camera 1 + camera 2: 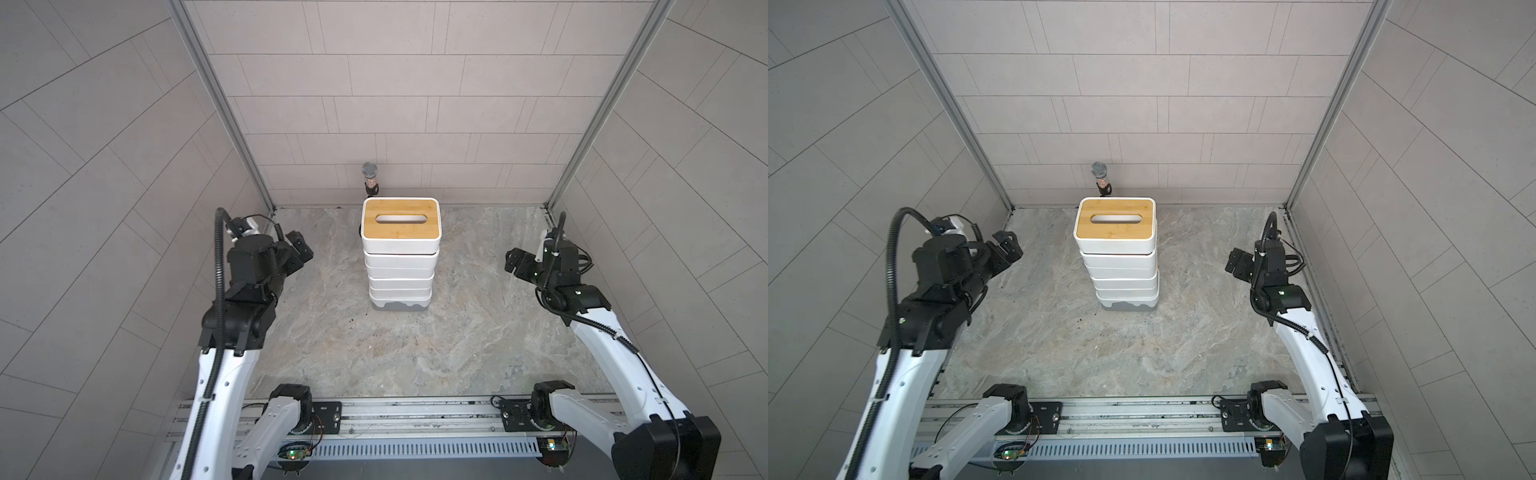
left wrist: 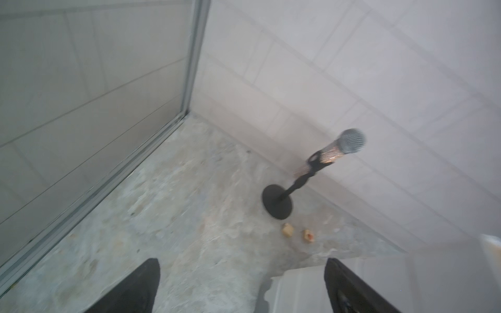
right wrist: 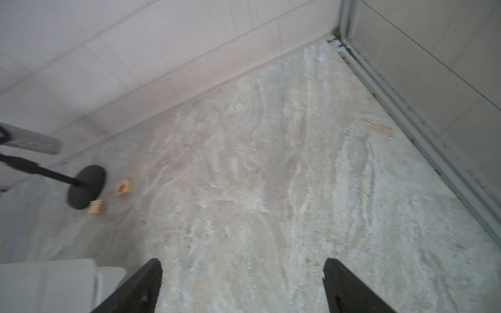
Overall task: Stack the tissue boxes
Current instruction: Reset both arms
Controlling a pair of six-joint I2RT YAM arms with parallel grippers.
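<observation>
Reading from the left, the left gripper [image 1: 298, 246] is seen spread wide and empty, well apart from the tissue boxes [image 1: 400, 266]. These are piled in 1 upright column at the middle of the table [image 1: 457, 332], with a bamboo lid [image 1: 400, 219] uppermost and a grey base [image 1: 400, 306] lowest. The right gripper [image 1: 515, 262] is likewise spread and empty. No loose box is seen, so the stacking is judged complete.
</observation>
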